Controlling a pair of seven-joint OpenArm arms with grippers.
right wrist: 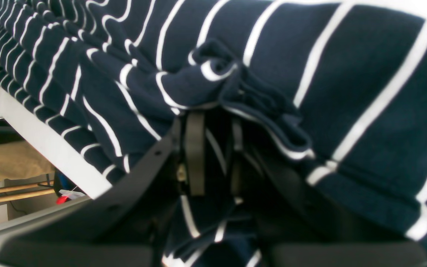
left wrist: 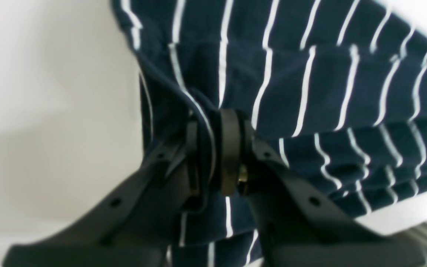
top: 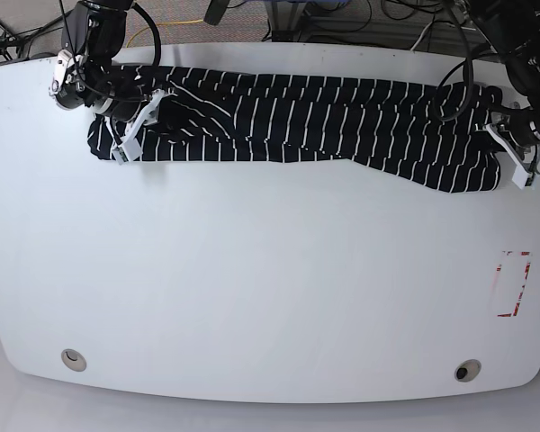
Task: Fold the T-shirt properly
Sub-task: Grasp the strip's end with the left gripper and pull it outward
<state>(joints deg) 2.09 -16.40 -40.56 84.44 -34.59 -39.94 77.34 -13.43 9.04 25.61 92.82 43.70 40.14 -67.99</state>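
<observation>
base view: showing the t-shirt (top: 297, 121) lying as a long, narrow band across the far part of the white surface (top: 270, 288), running from near one far corner to the other. looking partly folded lengthwise already, judging by the slim strip and the layered edges. still missing, by the look of it, the crosswise folds into a compact packet, plus smoothing of the bunched ends.

left wrist view: showing the left claw (left wrist: 219, 148) pressed together and pinching a fold of striped cloth at the band's end, on the base view's right. right wrist view: showing the right claw (right wrist: 213, 148) likewise pinching a crumpled bunch of the t-shirt at the opposite end, with wrinkles piling up just above the jaws.

sitting bare and glossy over most of its near area, the surface carrying only a small red-and-white marking (top: 511, 283) near one edge and two round holes (top: 72, 359) near the front corners. beyond the far edge, showing tangled cables (top: 342, 13) on the floor; in the right wrist view, showing a blurred wooden frame (right wrist: 13, 191) below the surface edge.
</observation>
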